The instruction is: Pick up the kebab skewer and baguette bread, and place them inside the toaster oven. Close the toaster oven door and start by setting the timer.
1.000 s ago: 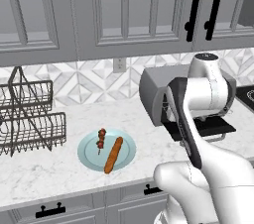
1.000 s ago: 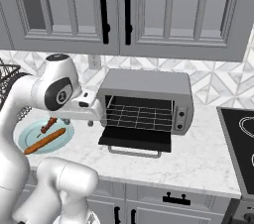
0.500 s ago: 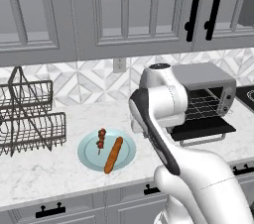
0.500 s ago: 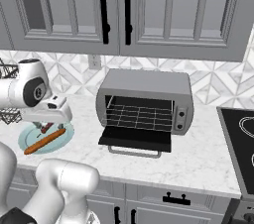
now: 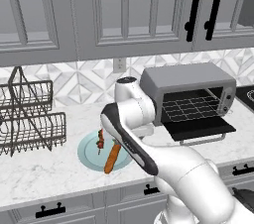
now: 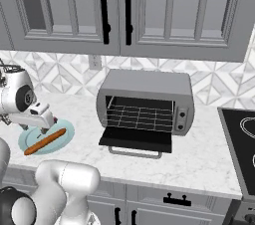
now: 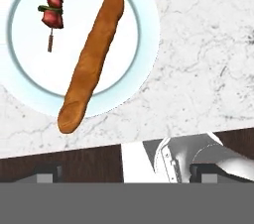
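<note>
Arm: the white arm reaches toward the left end of the white marbled desk (image 5: 59, 178), its hand above the round pale-blue plate (image 5: 89, 151).
Fingers: the gripper (image 7: 121, 171) shows two small dark tips at the bottom edge of the hand view; they are spread wide apart. Nothing is seen between them.
Kebab skewer: the thin stick threaded with dark red and brown meat chunks (image 7: 53, 0) lies on the plate toward 11 o'clock in the hand view, bare stick end pointing to 6 o'clock, apart from the loaf.
Baguette bread: the long orange-brown loaf with rounded ends (image 7: 92, 62) lies slantwise across the plate, one end toward 1 o'clock, the other overhanging the rim at 7 o'clock.
Toaster oven: the grey rounded metal box (image 6: 149, 87) stands at 3 o'clock of the plate, well apart from it. Its dark drop-down door (image 6: 134, 139) lies open and flat, the wire rack bare.
Handling, skewer: judged light, stiff and slender; the meat chunks give the broadest hold, the bare stick may slip.
Handling, baguette: judged light, firm-crusted, liable to roll; a hold across its middle should balance it.
Stage: judged approach; neither item lifted.
</note>
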